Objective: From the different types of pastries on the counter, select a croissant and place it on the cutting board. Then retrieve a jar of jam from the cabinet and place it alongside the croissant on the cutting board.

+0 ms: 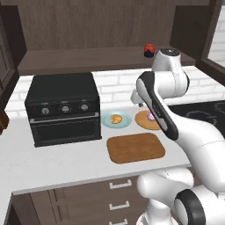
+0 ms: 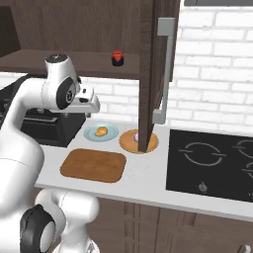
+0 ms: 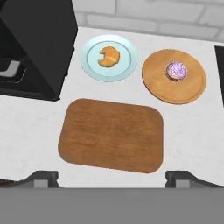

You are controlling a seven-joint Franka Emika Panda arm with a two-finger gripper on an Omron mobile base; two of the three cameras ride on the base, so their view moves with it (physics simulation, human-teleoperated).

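Croissant [image 1: 116,119] on blue plate [image 1: 124,123], cutting board [image 1: 135,147] bare in front, jar of jam [image 1: 149,50] on cabinet shelf [image 1: 88,59].

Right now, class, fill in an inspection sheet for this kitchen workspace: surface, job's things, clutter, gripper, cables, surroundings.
Surface: white counter, cutting board bare.
Job's things: croissant on light blue plate; jar of jam on cabinet shelf.
Clutter: frosted pastry on round wooden plate.
Gripper: gripper open, above the board, holding nothing.
Cables: nothing seen.
Surroundings: black oven, cooktop, open cabinet door.
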